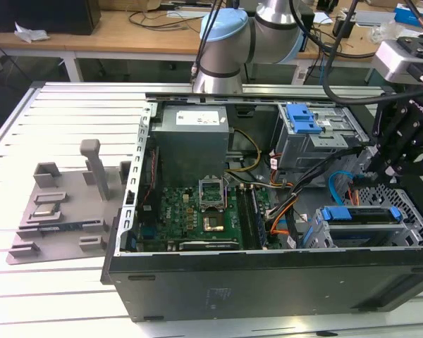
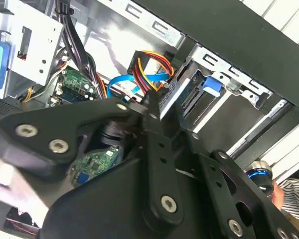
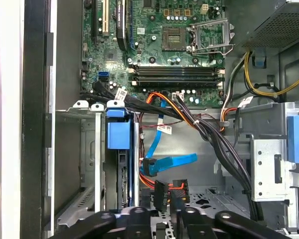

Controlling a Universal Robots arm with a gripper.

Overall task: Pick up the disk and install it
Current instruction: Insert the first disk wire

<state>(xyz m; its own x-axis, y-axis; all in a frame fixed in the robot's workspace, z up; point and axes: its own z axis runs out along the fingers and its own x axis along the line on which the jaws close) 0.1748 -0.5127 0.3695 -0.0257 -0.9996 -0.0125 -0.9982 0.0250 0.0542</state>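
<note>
The disk (image 1: 359, 215) lies in the drive cage at the near right corner of the open computer case, its blue frame showing along the top edge. In the first wrist view the disk (image 3: 120, 174) stands edge-on in the cage slot with its blue tab at one end. In the second wrist view the disk (image 2: 189, 97) sits in the same cage behind the black linkage. My gripper (image 1: 391, 165) hangs just above and behind the cage, with nothing seen in it. Its black links also show in both wrist views (image 2: 164, 119) (image 3: 164, 219).
A motherboard (image 1: 197, 211) and a grey power supply (image 1: 190, 141) fill the case's left half. A second cage with a blue latch (image 1: 303, 120) stands at the back right. Orange, black and blue cables (image 3: 162, 164) run beside the disk cage. A grey fixture (image 1: 63, 204) lies outside on the slatted table.
</note>
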